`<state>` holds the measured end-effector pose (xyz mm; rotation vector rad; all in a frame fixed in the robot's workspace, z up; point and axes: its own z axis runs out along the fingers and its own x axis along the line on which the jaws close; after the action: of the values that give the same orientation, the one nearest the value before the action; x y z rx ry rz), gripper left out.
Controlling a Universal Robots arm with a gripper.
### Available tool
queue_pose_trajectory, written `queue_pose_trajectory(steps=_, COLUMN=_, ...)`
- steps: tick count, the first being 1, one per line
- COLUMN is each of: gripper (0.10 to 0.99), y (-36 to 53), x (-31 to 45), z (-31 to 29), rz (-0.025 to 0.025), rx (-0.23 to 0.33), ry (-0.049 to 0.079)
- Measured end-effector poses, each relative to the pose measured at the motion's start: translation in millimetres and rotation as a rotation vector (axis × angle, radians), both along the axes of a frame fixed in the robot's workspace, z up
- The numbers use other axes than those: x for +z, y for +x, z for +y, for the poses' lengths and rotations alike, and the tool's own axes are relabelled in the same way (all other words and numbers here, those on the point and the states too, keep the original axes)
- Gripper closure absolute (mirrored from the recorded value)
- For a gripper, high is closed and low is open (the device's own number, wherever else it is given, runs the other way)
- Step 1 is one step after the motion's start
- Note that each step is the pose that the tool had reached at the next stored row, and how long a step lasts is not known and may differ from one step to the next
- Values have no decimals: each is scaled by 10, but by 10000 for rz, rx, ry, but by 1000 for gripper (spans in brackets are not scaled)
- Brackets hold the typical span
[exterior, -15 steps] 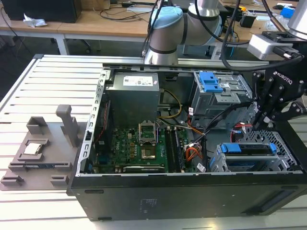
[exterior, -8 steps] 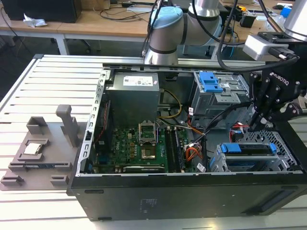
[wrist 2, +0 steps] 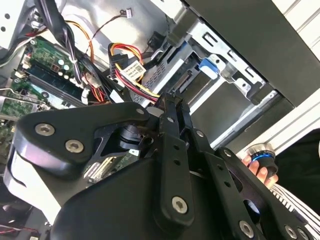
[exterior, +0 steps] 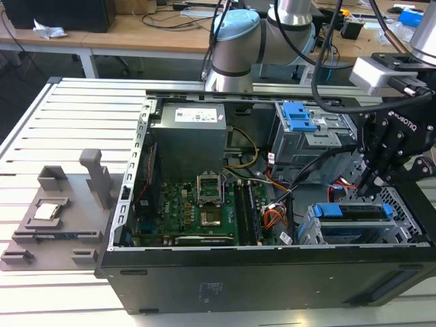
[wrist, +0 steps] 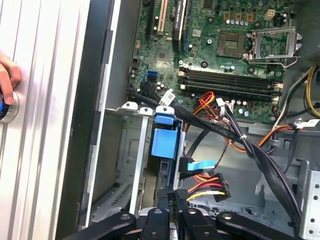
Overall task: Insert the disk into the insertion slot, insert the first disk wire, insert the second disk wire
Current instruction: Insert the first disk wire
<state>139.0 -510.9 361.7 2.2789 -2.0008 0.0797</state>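
claw closed on disk (seated in insertion slot)

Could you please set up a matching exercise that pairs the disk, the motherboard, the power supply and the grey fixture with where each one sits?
Things:
A. the disk
B. the motherboard
C. the power supply
D. the grey fixture

Places:
1. on the slatted table, outside the case
2. in the insertion slot, held by the hand
3. lying flat inside the case, green
4. in the case's far corner, on the exterior view's left

Pairs: A-2, B-3, C-4, D-1
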Motion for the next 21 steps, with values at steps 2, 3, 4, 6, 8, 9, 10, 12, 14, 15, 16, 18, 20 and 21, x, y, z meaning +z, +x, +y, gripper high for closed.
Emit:
queue_pose_trajectory(steps=2, gripper=918, y=0, x=-4, z=-19, rz=0, rx=-1, ry=2)
queue_pose_trajectory(steps=3, gripper=918, y=-1, x=-7, z=-20, rz=0, rx=-32, ry=-1)
queue_pose_trajectory(steps=4, gripper=918, y=-1, x=-11, z=-21, rz=0, rx=-135, ry=-1)
queue_pose_trajectory(steps=6, gripper=918, y=0, x=-15, z=-20, rz=-1, rx=-246, ry=23)
queue_pose_trajectory(steps=8, gripper=918, y=-1, x=-15, z=-28, rz=1, rx=-347, ry=132)
queue_pose_trajectory(steps=9, gripper=918, y=-1, x=-17, z=-36, rz=2, rx=-379, ry=187)
queue_pose_trajectory(steps=10, gripper=918, y=0, x=-17, z=-49, rz=3, rx=-403, ry=236)
queue_pose_trajectory(steps=12, gripper=918, y=0, x=-22, z=-81, rz=4, rx=-445, ry=336)
queue_pose_trajectory(steps=14, gripper=918, y=0, x=-33, z=-107, rz=5, rx=-479, ry=391)
queue_pose_trajectory(steps=15, gripper=918, y=0, x=-42, z=-122, rz=5, rx=-507, ry=416)
queue_pose_trajectory(steps=16, gripper=918, y=0, x=-52, z=-134, rz=4, rx=-533, ry=433)
queue_pose_trajectory(steps=18, gripper=918, y=0, x=-77, z=-154, rz=4, rx=-583, ry=457)
queue_pose_trajectory(steps=20, gripper=918, y=28, x=-126, z=-166, rz=6, rx=-651, ry=476)
queue_pose_trajectory(steps=21, gripper=918, y=53, x=-154, z=-166, rz=6, rx=-706, ry=477)
